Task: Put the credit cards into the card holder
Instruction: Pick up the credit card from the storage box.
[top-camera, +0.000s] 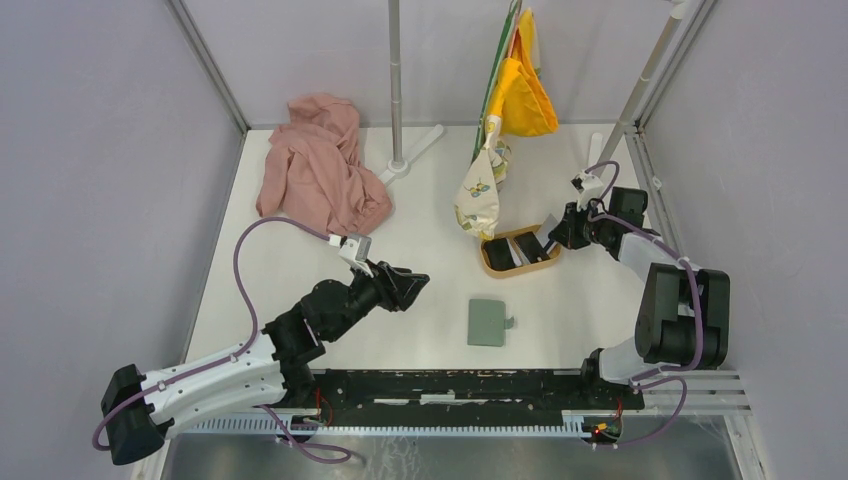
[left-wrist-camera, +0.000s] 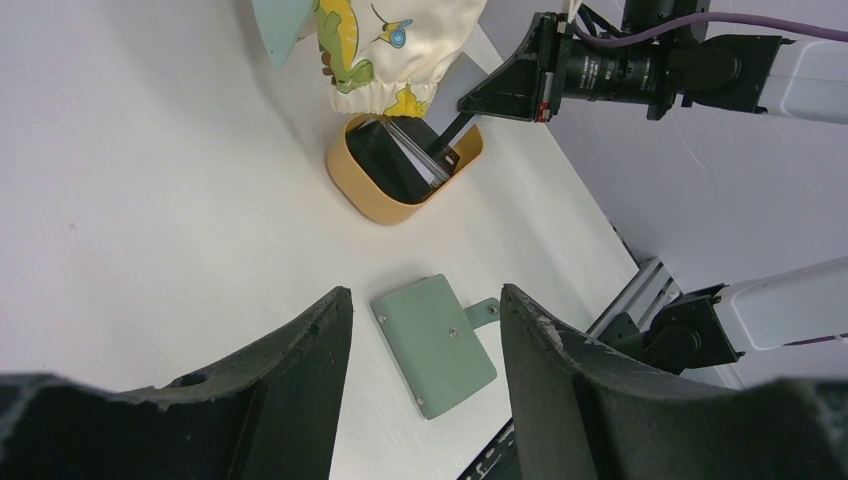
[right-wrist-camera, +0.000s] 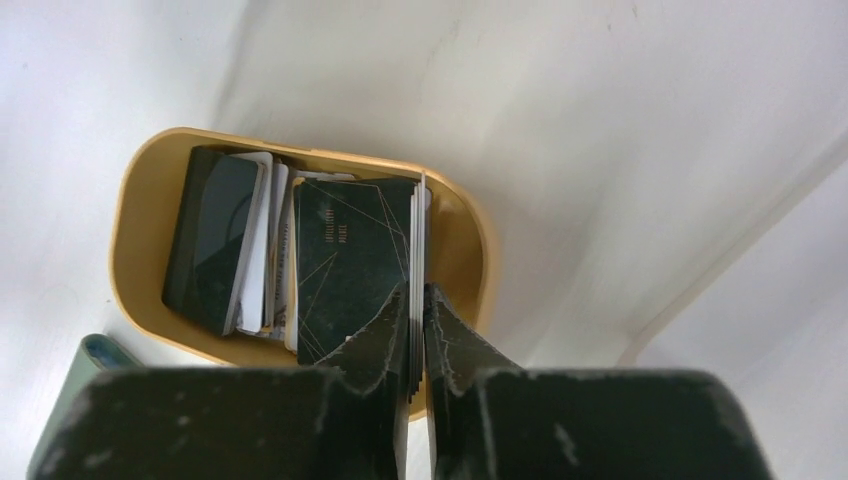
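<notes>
The sage-green card holder (top-camera: 487, 322) lies closed and flat on the white table, its snap tab to the right; it also shows in the left wrist view (left-wrist-camera: 435, 343). The credit cards (top-camera: 515, 248), black and white, stand on edge in an oval wood tray (top-camera: 497, 271). My right gripper (top-camera: 552, 232) reaches into the tray's right end and is shut on a thin stack of cards (right-wrist-camera: 417, 230), next to a black card (right-wrist-camera: 345, 250). My left gripper (top-camera: 415, 285) is open and empty, hovering left of the card holder, which shows between its fingers (left-wrist-camera: 300, 370).
A pink cloth (top-camera: 320, 175) lies at the back left. A metal pole (top-camera: 397, 90) on a white base stands at the back centre. A patterned pouch (top-camera: 478, 195) and yellow bags (top-camera: 522, 90) hang just behind the tray. A black rail (top-camera: 450, 385) runs along the near edge.
</notes>
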